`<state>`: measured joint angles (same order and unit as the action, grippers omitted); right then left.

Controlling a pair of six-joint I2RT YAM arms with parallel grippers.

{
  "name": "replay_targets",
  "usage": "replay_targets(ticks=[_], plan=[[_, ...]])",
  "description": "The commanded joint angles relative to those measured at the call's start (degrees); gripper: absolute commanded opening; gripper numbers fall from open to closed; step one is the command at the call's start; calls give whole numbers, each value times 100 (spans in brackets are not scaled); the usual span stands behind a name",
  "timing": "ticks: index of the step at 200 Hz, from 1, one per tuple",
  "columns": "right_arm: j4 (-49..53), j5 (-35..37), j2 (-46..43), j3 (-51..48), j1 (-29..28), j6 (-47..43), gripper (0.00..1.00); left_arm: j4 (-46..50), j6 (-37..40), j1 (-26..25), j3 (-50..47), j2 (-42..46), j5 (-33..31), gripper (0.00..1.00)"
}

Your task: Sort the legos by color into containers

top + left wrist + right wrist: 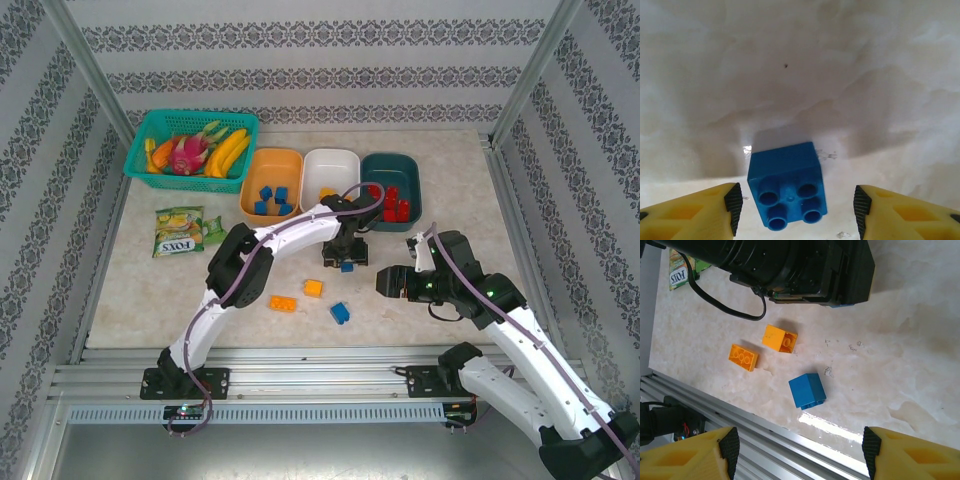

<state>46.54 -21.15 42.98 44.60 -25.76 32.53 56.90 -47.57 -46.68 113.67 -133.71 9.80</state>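
The left end effector (796,210) hangs released, its yellow fingers (733,205) flanking, without touching, a small blue square plastic brick (787,185). The brick stands upright on the bench (790,75), four studs facing the wrist. The right end effector (800,452) is open and empty. Nearby lie one more blue brick (807,391) and two orange bricks (780,338).

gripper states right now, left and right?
Left gripper: open, blue brick between the jaws, not gripped.
Right gripper: open, holding nothing.
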Motion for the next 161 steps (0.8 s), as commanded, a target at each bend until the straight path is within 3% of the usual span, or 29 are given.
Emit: replay_targets(ticks=[1,64,126,161], plan=[[108,-113,-52,-70,-17,-156,68,533,-174,-127,209,-118,-173,62],[48,-211,-71,-156,20,-152,67,466,-82,-185,283,-218,-391,38],[9,-346,-107,-98,27,-242,67,612,196,-158,384,209,-949,35],[-171,-503,13,37,9,-333,67,954,408,229,468,803,-1190,34]])
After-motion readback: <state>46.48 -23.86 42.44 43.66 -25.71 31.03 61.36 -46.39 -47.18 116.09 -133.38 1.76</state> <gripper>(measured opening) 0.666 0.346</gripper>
